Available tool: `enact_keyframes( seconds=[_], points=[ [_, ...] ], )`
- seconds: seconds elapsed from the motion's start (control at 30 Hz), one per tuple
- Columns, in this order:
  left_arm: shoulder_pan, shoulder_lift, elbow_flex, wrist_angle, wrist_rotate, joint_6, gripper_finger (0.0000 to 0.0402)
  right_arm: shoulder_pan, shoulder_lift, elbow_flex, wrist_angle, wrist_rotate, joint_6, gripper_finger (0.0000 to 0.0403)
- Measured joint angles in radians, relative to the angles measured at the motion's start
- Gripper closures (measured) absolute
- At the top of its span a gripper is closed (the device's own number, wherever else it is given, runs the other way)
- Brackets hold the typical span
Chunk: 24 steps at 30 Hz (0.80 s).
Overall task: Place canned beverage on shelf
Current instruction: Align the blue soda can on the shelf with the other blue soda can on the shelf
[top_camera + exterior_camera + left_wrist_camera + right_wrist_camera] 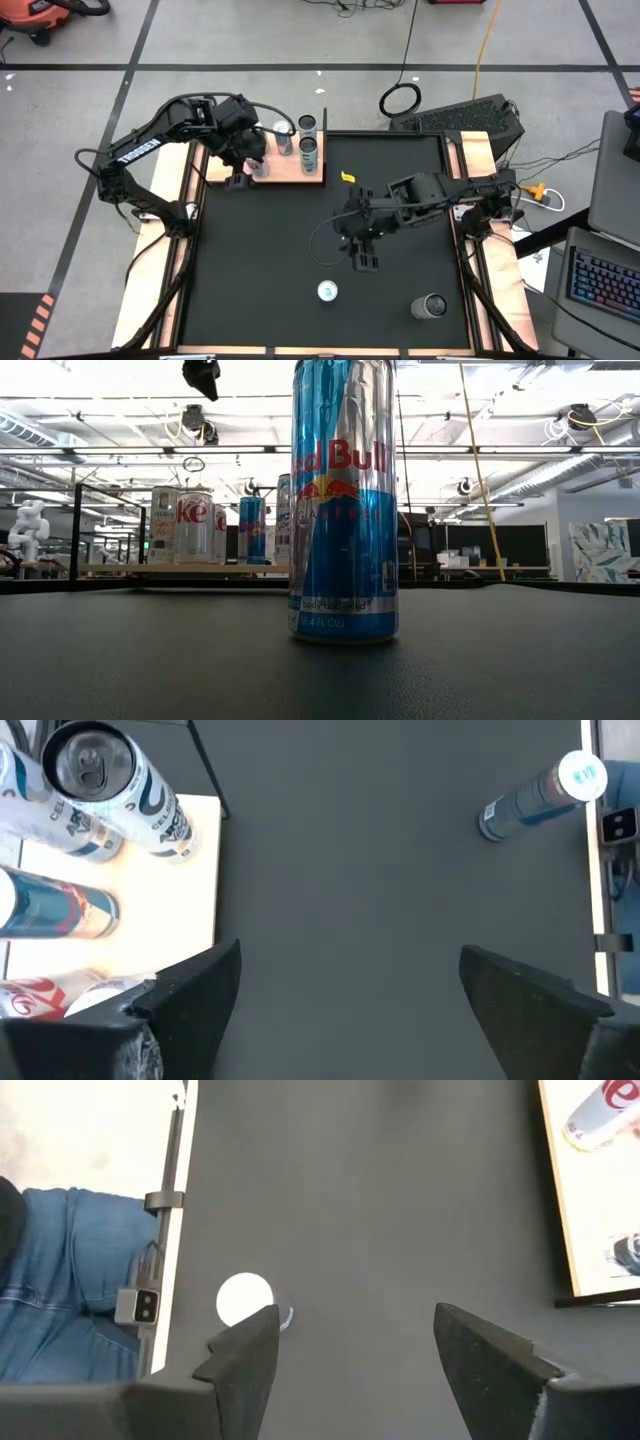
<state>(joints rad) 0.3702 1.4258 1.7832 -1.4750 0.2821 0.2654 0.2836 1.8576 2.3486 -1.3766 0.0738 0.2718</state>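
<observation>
A blue and silver Red Bull can stands upright on the black mat near the table's near edge; it fills the middle of the low view. The light-wood shelf lies at the far left and carries several upright cans. My left gripper is open and empty over the mat at the shelf's near edge. My right gripper is open and empty above the mat's middle, a little to the far right of the Red Bull can, whose top shows in the right wrist view.
A grey can is on the mat near the near right corner. A small yellow tag is on my right gripper. A person in blue jeans is at the table's near edge. Bare mat lies between the can and the shelf.
</observation>
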Motion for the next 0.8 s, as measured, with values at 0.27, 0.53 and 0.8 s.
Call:
enact_keyframes(
  seconds=[0.27, 0.53, 0.8],
  points=[
    [0.000, 0.000, 0.000, 0.000, -0.003, -0.022, 0.0029, 0.000, 0.000, 0.000, 0.042, 0.002, -0.003, 0.0155],
    [0.000, 0.000, 0.000, 0.000, -0.003, -0.023, 0.0029, -0.002, 0.000, 0.000, 0.111, 0.031, -0.004, 0.0155],
    [0.000, 0.000, -0.001, 0.014, -0.028, 0.027, 0.0029, -0.008, 0.006, 0.000, 0.113, 0.114, 0.029, 0.0156]
  ],
)
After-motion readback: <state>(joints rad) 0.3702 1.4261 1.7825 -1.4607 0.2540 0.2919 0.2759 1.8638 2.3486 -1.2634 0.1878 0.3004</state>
